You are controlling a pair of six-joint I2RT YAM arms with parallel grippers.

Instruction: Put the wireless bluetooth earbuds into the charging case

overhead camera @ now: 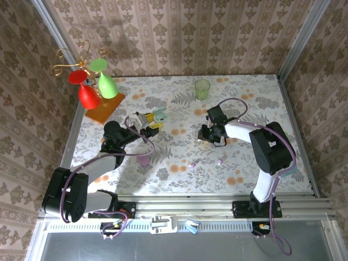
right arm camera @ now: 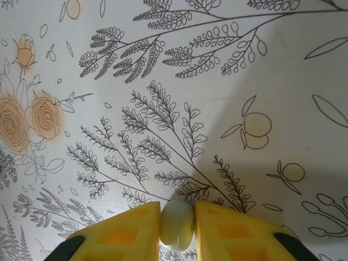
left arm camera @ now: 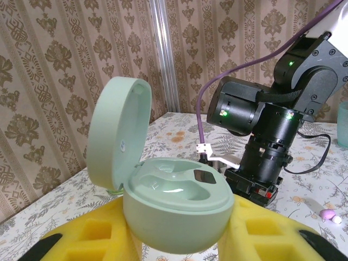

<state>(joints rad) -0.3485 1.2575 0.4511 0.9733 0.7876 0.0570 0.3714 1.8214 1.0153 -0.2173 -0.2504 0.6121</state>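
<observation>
— Which step is the robot on?

— A pick-up, it seems. The right gripper (right arm camera: 176,213) has its yellow fingers pressed against both sides of a small pale green earbud (right arm camera: 175,227), low over the table (overhead camera: 244,109). Whether the bud has left the surface is hard to tell from the wrist view.

— And the case?

— The left gripper (overhead camera: 149,122) clamps the mint-green charging case (left arm camera: 174,209) from both sides. Its lid (left arm camera: 117,130) is tipped up, and the moulded wells look empty.

— The other buds?

— Two pinkish-purple earbuds (overhead camera: 193,163) (overhead camera: 220,161) lie loose on the table, apart from each other, nearer the arm bases than the right gripper, untouched.

— What does the next move call for?

— Probably a straight lift without letting the bud roll, a carry leftward to the case, then lining it up over a well before release. The bud is tiny and rounded, so a slight misalignment could leave it perched on the rim.
</observation>
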